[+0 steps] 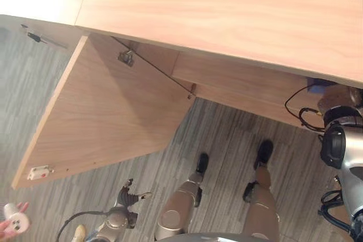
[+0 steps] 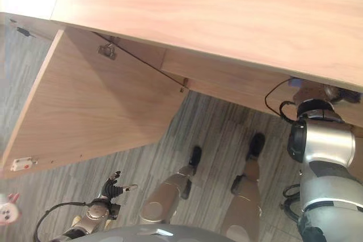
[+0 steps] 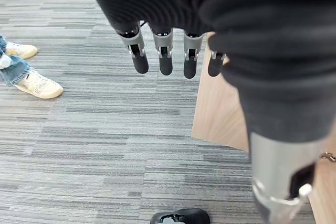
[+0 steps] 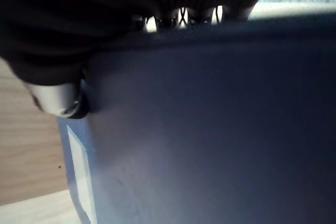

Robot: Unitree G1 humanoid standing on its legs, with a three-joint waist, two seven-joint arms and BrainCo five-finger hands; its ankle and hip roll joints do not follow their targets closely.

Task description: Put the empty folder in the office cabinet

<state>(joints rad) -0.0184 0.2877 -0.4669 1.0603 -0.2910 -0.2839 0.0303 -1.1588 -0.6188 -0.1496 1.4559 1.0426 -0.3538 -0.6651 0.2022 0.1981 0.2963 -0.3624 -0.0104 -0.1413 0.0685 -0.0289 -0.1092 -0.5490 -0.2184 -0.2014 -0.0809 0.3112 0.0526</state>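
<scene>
The blue folder [image 4: 210, 129] lies against the right hand [image 4: 181, 19], close before the right wrist camera. The fingers go over its top edge and the thumb [image 4: 58, 98] presses on its near face, so the hand is clamped on it. I judge that this pinch at the edge is chosen so the folder can slide into the cabinet with its thin side first. In the head views a bit of blue shows at the right, just under the edge of the cabinet top [image 1: 227, 9], so the folder is at the cabinet front and already going inside.

The cabinet door [image 1: 108, 106] stands wide open to the left, with its hinge [image 1: 126, 58] near the opening. The left hand [image 1: 129, 192] hangs low over the grey carpet [image 3: 94, 129], fingers straight and apart, holding nothing, just beside the free edge of the door.

The folder is already in the opening, so the right arm probably must move further in, under the overhanging top. A person's shoes [image 3: 31, 80] stand well apart on the left.
</scene>
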